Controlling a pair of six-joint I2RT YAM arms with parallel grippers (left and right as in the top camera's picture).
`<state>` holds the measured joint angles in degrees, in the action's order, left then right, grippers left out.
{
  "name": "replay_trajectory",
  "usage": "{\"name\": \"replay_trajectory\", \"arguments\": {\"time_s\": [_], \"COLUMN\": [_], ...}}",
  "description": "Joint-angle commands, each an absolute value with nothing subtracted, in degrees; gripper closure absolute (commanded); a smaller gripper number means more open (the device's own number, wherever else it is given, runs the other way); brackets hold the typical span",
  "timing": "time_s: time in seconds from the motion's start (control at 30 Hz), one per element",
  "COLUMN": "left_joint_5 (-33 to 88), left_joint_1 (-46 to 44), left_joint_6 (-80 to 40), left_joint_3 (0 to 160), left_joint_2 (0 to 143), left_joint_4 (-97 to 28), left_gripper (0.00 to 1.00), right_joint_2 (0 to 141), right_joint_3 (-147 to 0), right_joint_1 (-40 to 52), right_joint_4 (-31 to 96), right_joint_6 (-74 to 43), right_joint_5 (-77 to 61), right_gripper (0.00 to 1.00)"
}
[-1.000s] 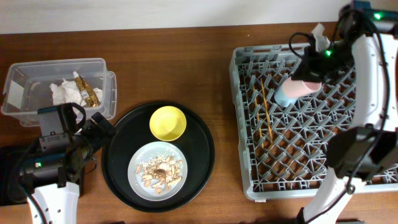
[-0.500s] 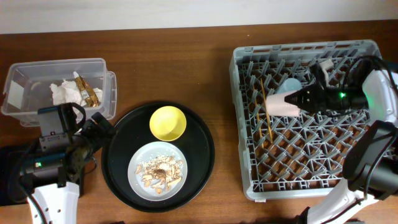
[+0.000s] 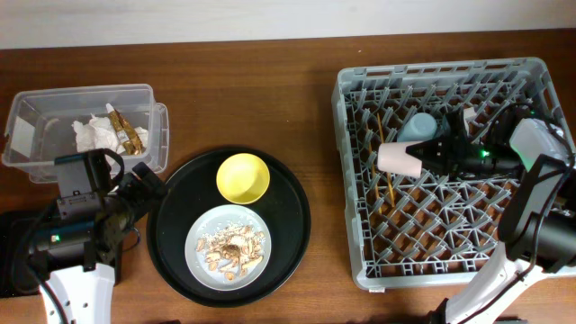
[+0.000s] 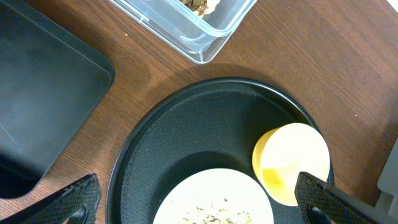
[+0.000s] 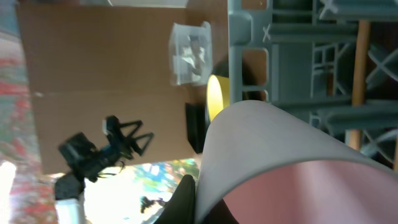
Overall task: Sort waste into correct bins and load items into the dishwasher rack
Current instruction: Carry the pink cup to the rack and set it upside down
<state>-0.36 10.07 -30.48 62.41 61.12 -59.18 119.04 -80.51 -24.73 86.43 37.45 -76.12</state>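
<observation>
RIGHT HAND LOADS THE RACK: My right hand (image 3: 432,152) clamps the small pink cup (image 3: 399,157) on its side over the left part of the dishwasher rack (image 3: 353,225). The cup sits just beside the light-blue cup (image 3: 419,126) and above the chopsticks (image 3: 390,184) lying among the pegs. My left hand (image 4: 199,198), spread wide and holding nothing, hovers at the left edge of the round black tray (image 3: 292,216). That tray carries the yellow bowl (image 3: 243,177) and the plate (image 3: 198,236) of food scraps (image 3: 232,248). Napkins (image 3: 90,135) and a wrapper (image 3: 128,135) lie in the clear tub (image 3: 81,90) at the counter's (image 3: 270,90) far left corner.
</observation>
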Motion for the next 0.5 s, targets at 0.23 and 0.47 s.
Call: {"name": "replay_trajectory", "arguments": {"time_s": [0.23,0.47], "left_joint_5": [0.1,0.1], "left_joint_1": [10.2,10.2], "left_joint_6": [-30.2,-30.2], "left_joint_3": [62.4,62.4], "left_joint_2": [61.0,61.0], "left_joint_4": [-59.2,-59.2], "left_gripper": [0.01,0.01], "right_joint_2": [119.8,116.9], "right_joint_3": [-80.9,-82.7], "right_joint_1": [-27.1,-29.4], "right_joint_4": [83.8,77.5], "right_joint_6": [30.7,13.6], "right_joint_5": [-62.6,-45.7], "right_gripper": [0.96,0.92]}}
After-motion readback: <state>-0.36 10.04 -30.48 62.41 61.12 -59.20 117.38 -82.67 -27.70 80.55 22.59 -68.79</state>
